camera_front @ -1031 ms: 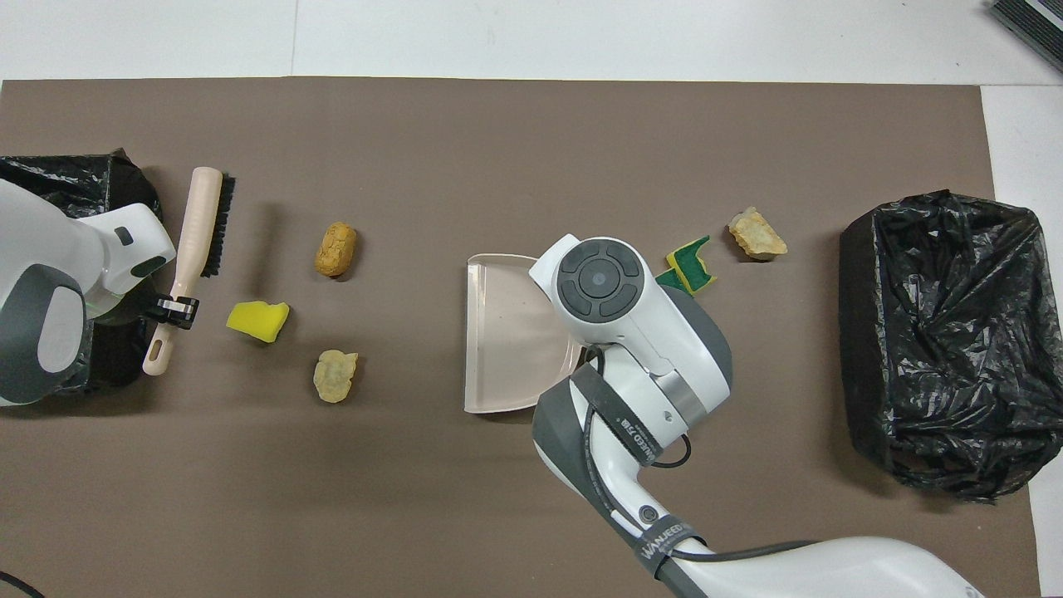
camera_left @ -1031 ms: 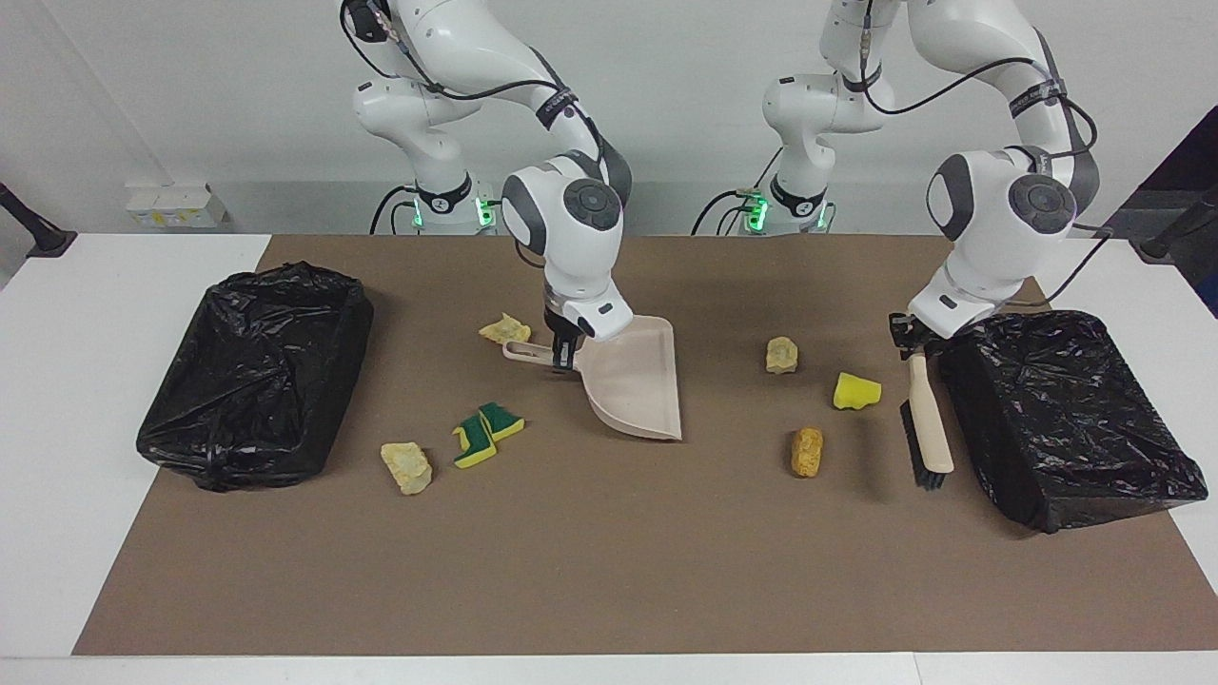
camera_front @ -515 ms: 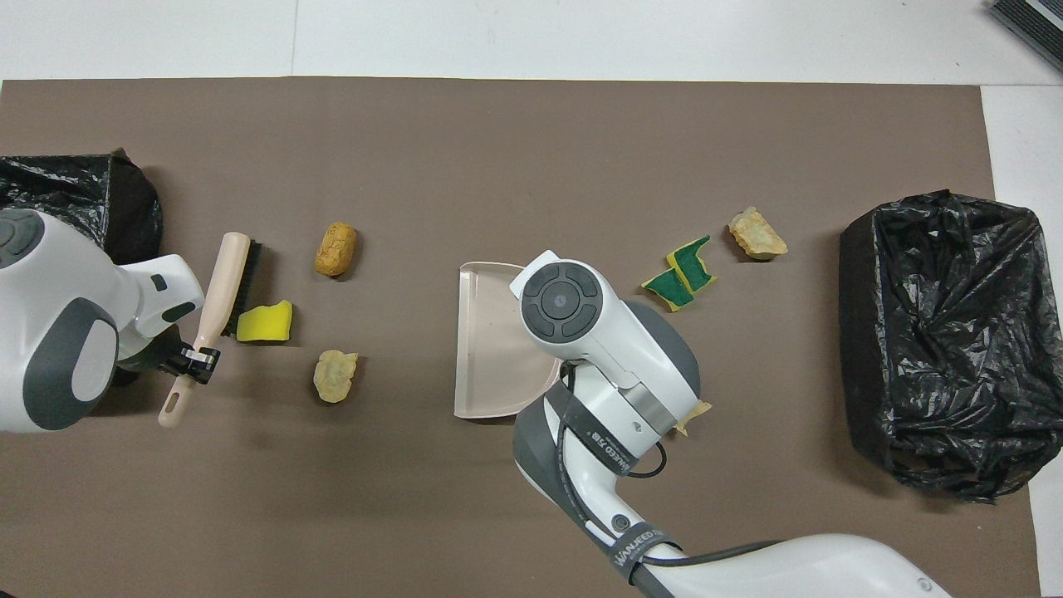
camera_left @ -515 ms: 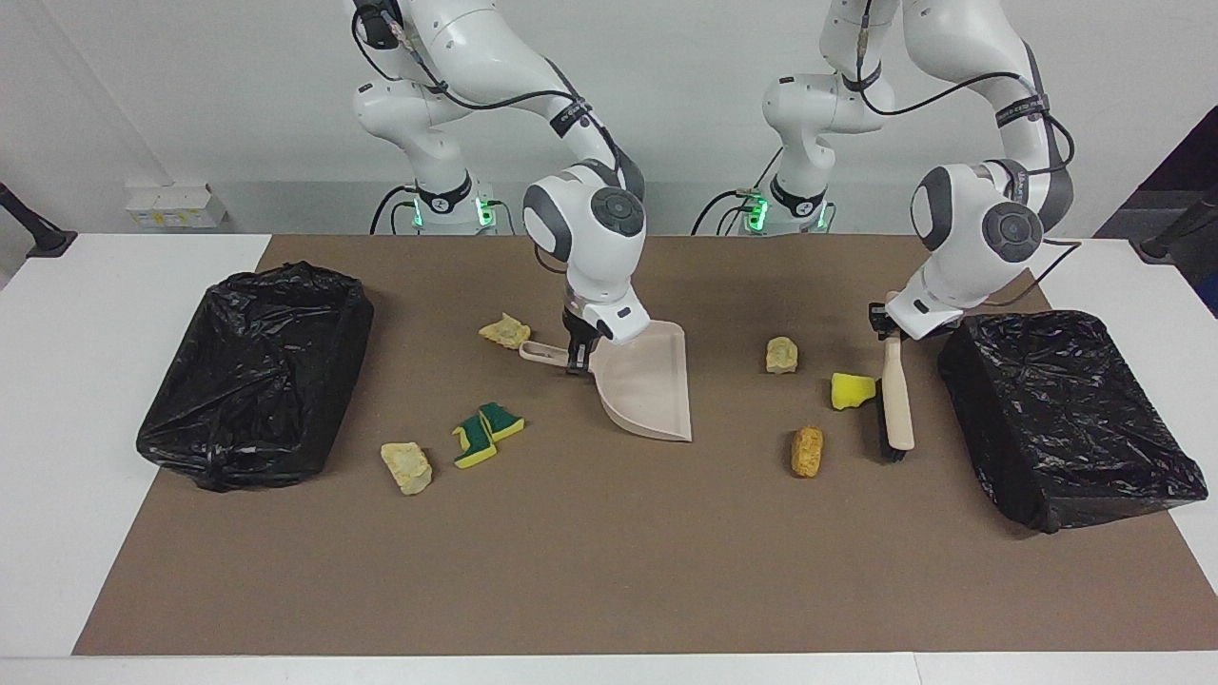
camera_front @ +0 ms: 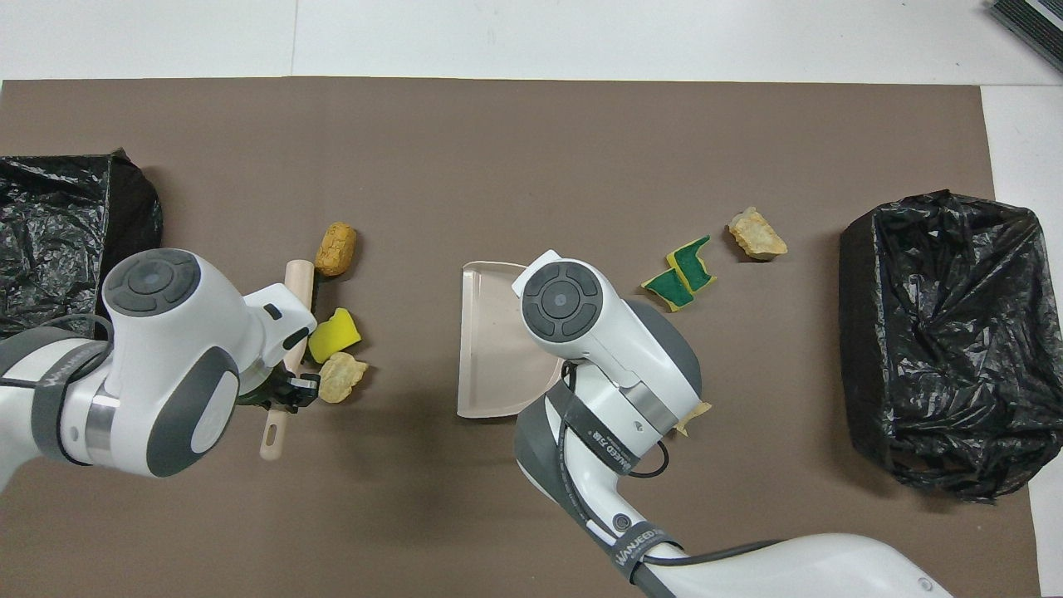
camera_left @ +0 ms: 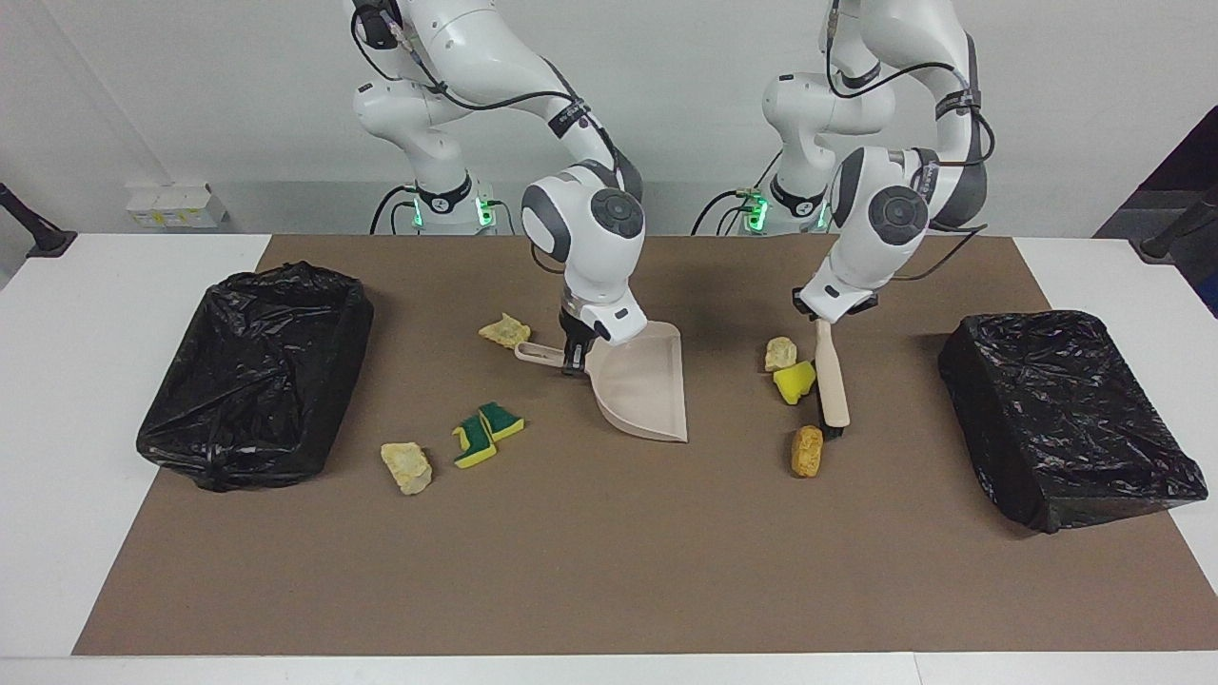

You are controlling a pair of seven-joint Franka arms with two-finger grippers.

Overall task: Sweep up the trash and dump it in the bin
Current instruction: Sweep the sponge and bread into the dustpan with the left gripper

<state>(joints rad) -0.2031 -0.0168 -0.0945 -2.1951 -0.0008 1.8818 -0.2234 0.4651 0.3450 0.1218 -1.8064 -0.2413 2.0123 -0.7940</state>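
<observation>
My left gripper point(camera_left: 820, 322) point(camera_front: 291, 390) is shut on the handle of the beige brush point(camera_left: 834, 381) point(camera_front: 297, 278), whose bristles rest on the mat. A yellow trash scrap point(camera_left: 794, 382) point(camera_front: 335, 330) lies against the brush and touches a pale scrap point(camera_left: 780, 353) point(camera_front: 342, 376). An orange scrap point(camera_left: 807, 450) point(camera_front: 335, 247) sits by the brush tip. My right gripper point(camera_left: 571, 357) is shut on the handle of the beige dustpan point(camera_left: 647, 385) point(camera_front: 490, 340), which is tilted with its lip on the mat. In the overhead view the wrist hides that grip.
Two green-and-yellow scraps point(camera_left: 485, 433) point(camera_front: 681, 274) and a beige scrap point(camera_left: 406, 466) point(camera_front: 756, 235) lie toward the right arm's end. Another pale scrap point(camera_left: 505, 330) sits by the dustpan handle. Black-bagged bins point(camera_left: 252, 371) point(camera_left: 1066, 414) stand at both ends of the brown mat.
My left arm swept the brush from beside the bin toward the dustpan, pushing the yellow scrap up against the pale one. The dustpan shifted slightly and now holds still.
</observation>
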